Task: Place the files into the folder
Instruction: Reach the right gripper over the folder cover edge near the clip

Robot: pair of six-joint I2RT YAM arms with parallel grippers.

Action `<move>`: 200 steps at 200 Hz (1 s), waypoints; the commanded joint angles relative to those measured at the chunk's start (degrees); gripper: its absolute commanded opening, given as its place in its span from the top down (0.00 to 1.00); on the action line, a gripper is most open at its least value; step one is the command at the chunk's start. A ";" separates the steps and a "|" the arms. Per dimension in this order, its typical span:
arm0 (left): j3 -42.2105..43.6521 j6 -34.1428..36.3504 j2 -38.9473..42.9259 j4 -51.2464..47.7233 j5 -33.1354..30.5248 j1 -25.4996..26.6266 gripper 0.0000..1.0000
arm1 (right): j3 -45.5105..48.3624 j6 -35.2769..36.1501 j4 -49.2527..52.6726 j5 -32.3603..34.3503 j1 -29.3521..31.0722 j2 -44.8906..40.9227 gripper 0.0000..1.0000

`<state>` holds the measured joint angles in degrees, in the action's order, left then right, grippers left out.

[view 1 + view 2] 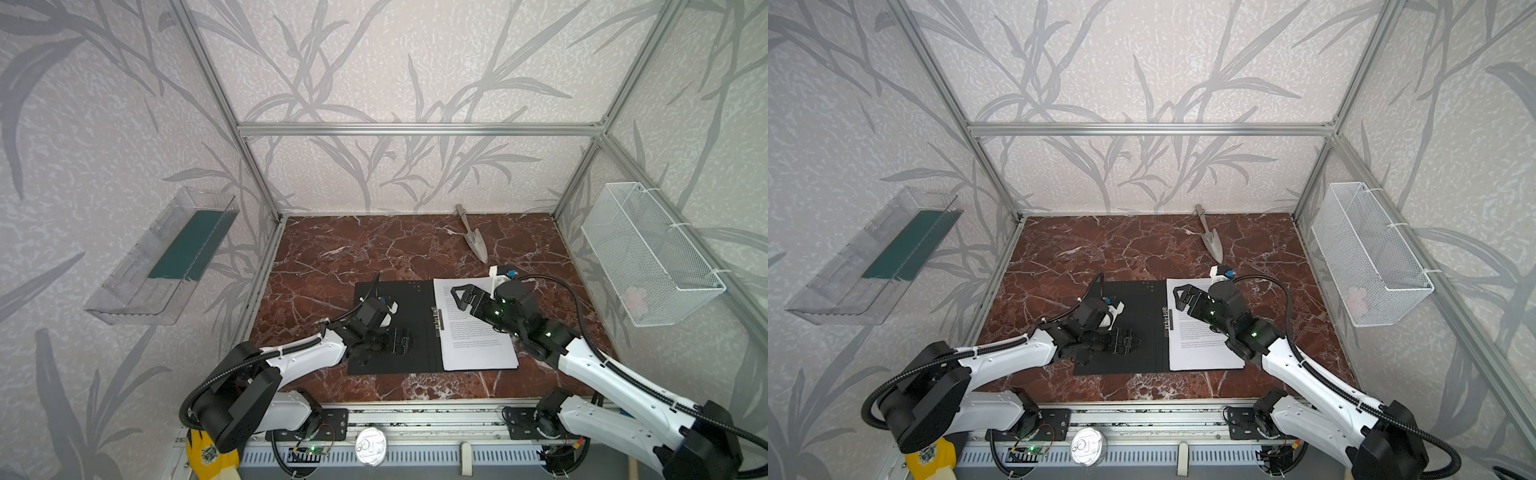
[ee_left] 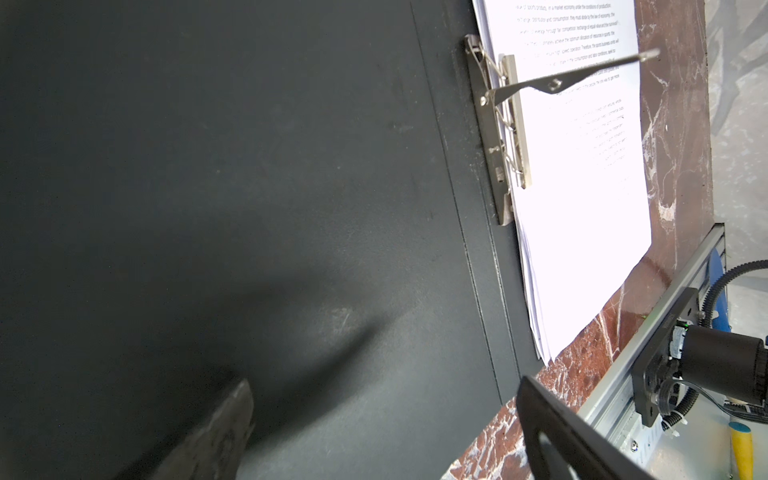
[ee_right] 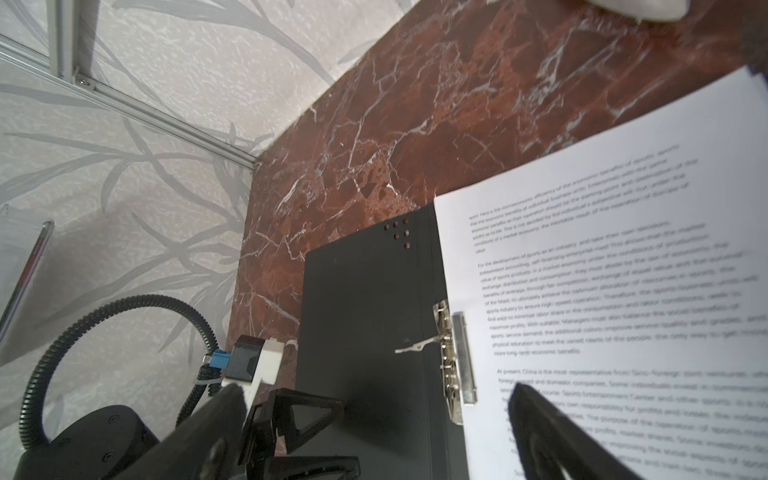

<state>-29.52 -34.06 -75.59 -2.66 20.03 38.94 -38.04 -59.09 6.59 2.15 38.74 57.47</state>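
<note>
The black folder (image 1: 386, 299) lies open and flat on the marble table in both top views. The files (image 1: 478, 336), a stack of white printed sheets, rest on its right half. Their inner edge lies under the metal clip (image 1: 437, 318) at the spine. In the left wrist view the clip's (image 2: 498, 137) lever sticks up over the files (image 2: 582, 187). My left gripper (image 1: 409, 341) hovers open low over the folder's bare left flap (image 2: 249, 166), holding nothing. My right gripper (image 1: 457, 300) is open and empty above the files' far part (image 3: 602, 270).
A metal trowel (image 1: 473, 237) lies at the back of the table. A white wire basket (image 1: 652, 253) hangs on the right wall. A clear tray (image 1: 137, 291) holding a dark green pad (image 1: 187, 245) hangs on the left wall. A yellow glove (image 1: 212, 457) sits below the front rail.
</note>
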 commanded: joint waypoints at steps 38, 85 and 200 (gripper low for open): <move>1.29 -0.23 1.41 -1.96 -0.21 0.11 0.01 | -9.38 -22.57 7.11 6.99 7.07 12.83 0.38; 1.61 -0.41 2.68 -1.82 0.37 0.35 0.01 | -10.04 -28.65 3.22 6.93 7.23 19.85 0.61; 1.77 -0.41 3.77 -1.83 0.31 0.85 0.01 | -12.79 -30.92 -1.78 3.79 5.38 29.17 0.81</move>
<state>-28.47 -34.48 -72.97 -3.46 20.67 39.40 -49.15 -88.95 5.80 6.39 44.42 85.23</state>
